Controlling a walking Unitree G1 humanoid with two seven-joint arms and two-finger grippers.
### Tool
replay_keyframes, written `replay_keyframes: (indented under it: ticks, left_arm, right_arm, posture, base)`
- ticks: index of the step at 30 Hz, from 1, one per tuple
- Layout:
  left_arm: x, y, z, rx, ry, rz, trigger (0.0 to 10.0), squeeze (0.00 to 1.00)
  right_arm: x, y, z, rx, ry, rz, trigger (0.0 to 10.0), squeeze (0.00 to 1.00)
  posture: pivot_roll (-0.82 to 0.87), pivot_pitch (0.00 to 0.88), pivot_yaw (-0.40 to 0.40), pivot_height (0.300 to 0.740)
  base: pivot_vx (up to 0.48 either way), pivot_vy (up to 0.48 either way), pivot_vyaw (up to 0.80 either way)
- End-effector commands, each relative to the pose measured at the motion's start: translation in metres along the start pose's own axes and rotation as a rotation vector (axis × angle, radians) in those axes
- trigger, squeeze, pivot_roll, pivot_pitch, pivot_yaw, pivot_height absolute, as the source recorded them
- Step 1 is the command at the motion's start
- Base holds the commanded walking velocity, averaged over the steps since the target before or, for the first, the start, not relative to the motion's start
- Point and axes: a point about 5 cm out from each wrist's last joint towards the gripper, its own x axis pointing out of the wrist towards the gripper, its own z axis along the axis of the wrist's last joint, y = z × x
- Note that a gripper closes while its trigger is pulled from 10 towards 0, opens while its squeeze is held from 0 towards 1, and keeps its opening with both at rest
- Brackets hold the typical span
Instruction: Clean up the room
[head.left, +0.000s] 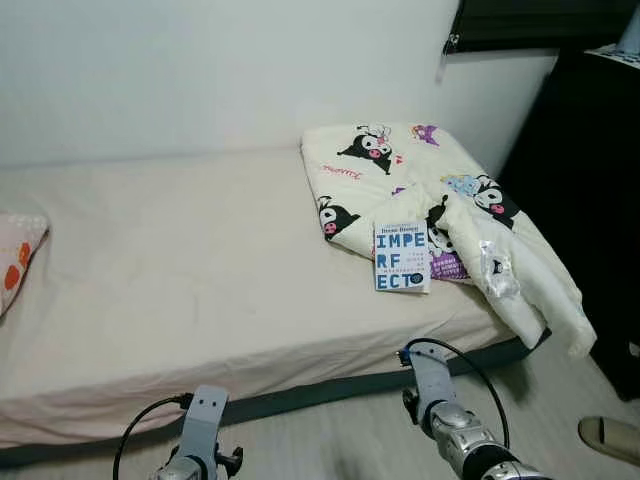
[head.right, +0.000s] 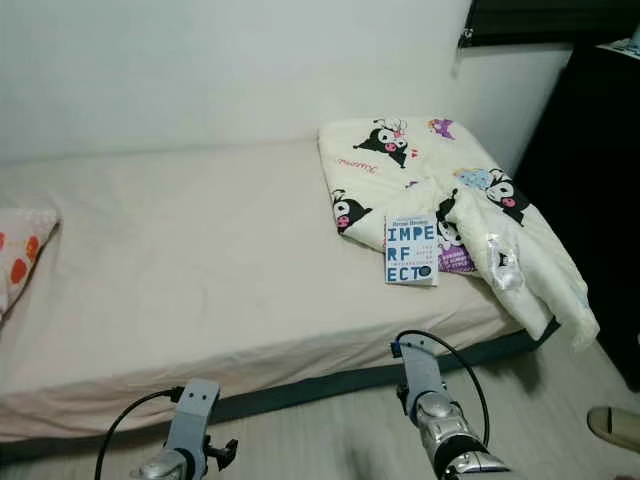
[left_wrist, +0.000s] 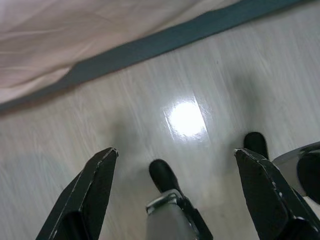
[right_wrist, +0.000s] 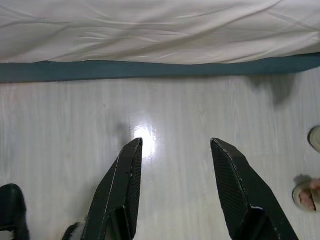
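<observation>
A white and blue book (head.left: 401, 257) with the letters "IMPERFECT" lies on the bed, against the near edge of a folded cream blanket (head.left: 420, 180) printed with cartoon figures. A crumpled clear plastic item (head.left: 497, 266) rests on the blanket's right part, which hangs over the bed's corner. Both arms are held low in front of the bed, the left arm (head.left: 200, 430) and the right arm (head.left: 440, 400). My left gripper (left_wrist: 175, 152) is open above the pale floor, holding nothing. My right gripper (right_wrist: 176, 142) is open too, over the floor near the bed's edge.
The bed (head.left: 180, 270) has a cream sheet and a dark grey base (head.left: 300, 398). A patterned pillow (head.left: 18, 256) lies at its left end. A dark cabinet (head.left: 590, 180) stands at the right. A slipper (head.left: 610, 437) lies on the wooden floor near it.
</observation>
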Motion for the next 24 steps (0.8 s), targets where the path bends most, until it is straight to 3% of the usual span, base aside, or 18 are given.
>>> replay_keyframes:
  ticks: [1, 10, 24]
  left_arm:
    - [0.002, -0.007, 0.005, 0.004, -0.016, -0.02, 10.0, 0.0]
    - [0.006, -0.01, 0.024, -0.004, -0.07, -0.04, 10.0, 0.0]
    - [0.007, -0.014, 0.031, -0.011, -0.092, -0.052, 10.0, 0.0]
  right_arm:
    - [0.0, -0.005, -0.002, -0.003, -0.004, -0.015, 10.0, 0.0]
    - [0.0, -0.007, 0.007, 0.008, -0.044, -0.026, 10.0, 0.0]
    - [0.0, -0.008, 0.011, 0.01, -0.066, -0.028, 10.0, 0.0]
  posture:
    - [-0.12, 0.087, 0.011, 0.74]
    - [-0.12, 0.082, 0.012, 0.74]
    - [-0.12, 0.078, 0.012, 0.74]
  base:
    - [0.0, -0.48, 0.0]
    - [0.0, -0.48, 0.0]
    - [0.0, -0.478, 0.0]
